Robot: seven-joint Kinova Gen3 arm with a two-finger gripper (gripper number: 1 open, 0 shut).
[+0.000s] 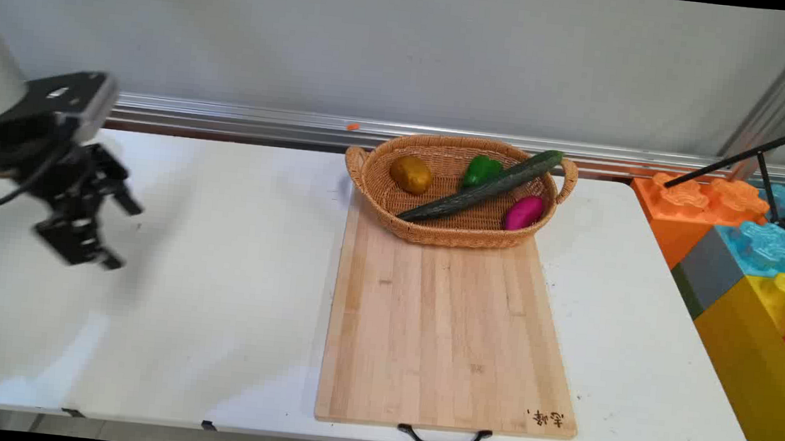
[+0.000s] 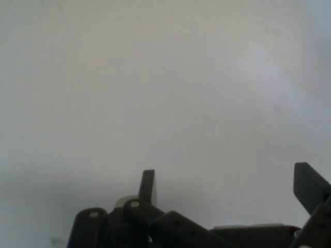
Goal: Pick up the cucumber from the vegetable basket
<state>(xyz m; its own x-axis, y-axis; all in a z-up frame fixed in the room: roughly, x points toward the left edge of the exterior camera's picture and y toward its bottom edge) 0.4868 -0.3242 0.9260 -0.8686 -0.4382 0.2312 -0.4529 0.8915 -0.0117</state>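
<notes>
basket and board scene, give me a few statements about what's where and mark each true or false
1. The wicker basket sits on the far end of the wooden cutting board. True.
2. The cucumber lies flat on the bare board. False: it lies slantwise in the basket, its tip over the rim.
3. The gripper holds the potato. False: it hangs empty over the table's left side, jaws open, and the potato is in the basket.
4. A green pepper and a magenta vegetable are in the basket. True.
5. The board's black handle is at its near edge. True.
</notes>
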